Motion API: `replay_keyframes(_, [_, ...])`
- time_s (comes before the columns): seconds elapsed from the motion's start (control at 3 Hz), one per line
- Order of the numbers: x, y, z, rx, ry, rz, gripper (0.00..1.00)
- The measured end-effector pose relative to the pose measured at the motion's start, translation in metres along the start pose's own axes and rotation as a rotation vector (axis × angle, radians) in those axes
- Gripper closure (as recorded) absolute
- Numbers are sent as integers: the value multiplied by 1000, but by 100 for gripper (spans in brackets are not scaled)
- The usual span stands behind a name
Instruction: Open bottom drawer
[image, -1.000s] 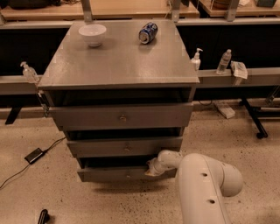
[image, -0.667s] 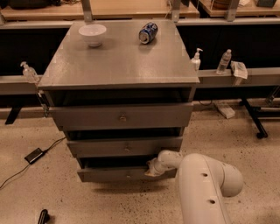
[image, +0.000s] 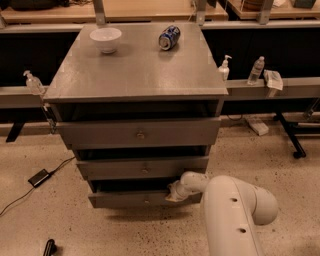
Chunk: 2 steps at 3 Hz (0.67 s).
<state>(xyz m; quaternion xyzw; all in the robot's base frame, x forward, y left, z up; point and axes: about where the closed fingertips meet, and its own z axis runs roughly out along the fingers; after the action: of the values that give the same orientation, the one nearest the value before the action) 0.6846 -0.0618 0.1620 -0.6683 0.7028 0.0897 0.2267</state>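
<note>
Claw (image: 173, 192) partly hidden at bottom drawer (image: 127, 200)

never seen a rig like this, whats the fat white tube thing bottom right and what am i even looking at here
There is one picture, taken from above and in front, looking down at a grey cabinet with three drawers. Where the camera is mounted is not known. The fat white tube is the robot's arm, reaching in from the lower right. At its end sits the tool, the part that grasps. It is low down, against the right end of the bottom drawer, beside the small central knob rather than on it. Whether it has hold of the drawer does not show. On the cabinet's top stand a white bowl at the back left and a blue can lying on its side at the back right.
</note>
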Motion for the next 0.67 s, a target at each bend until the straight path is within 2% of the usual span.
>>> replay_keyframes(0.33, [0, 0, 0, 0, 0, 0, 86])
replay_keyframes(0.67, [0, 0, -1, 0, 0, 0, 64])
